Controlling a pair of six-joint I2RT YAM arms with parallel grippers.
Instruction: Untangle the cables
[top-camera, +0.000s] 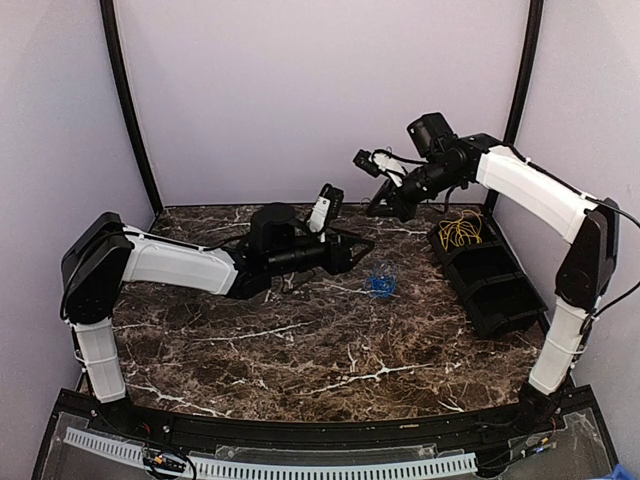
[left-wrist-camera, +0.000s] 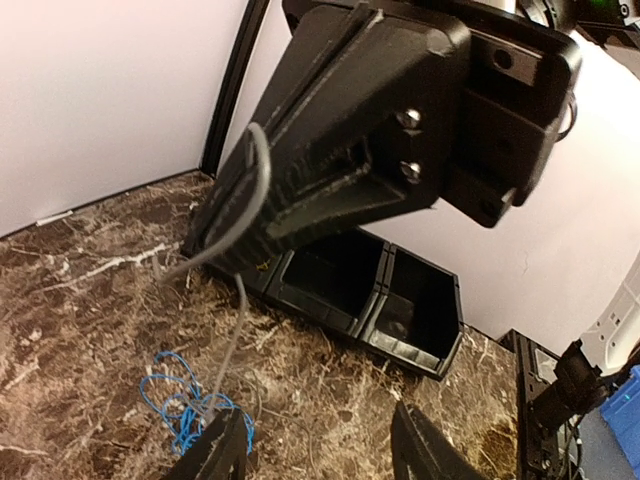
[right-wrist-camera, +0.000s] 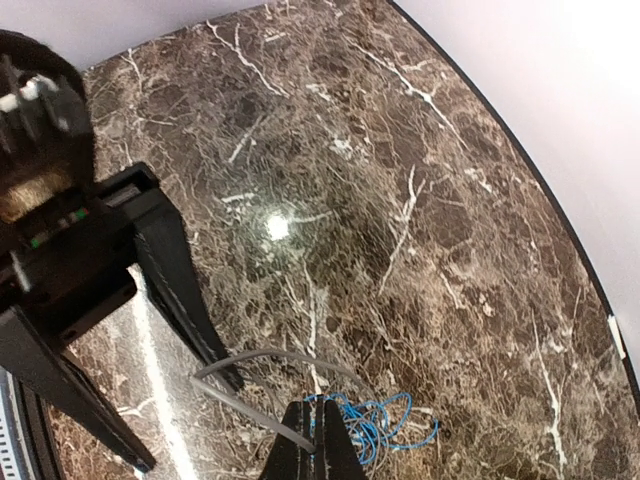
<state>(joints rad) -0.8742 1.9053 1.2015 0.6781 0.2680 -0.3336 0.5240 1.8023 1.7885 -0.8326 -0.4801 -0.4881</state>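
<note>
Right wrist: right gripper (right-wrist-camera: 313, 422) clamped, seemingly on grey wire (right-wrist-camera: 262, 354); left gripper (left-wrist-camera: 318, 418) fingers apart.

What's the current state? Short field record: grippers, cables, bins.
left gripper: open, empty
right gripper: shut on grey cable, raised
grey cable: hangs down to blue cable
blue cable: loose bundle on table
yellow cable: in the bins, far compartment
bins: black, right side of table
</note>
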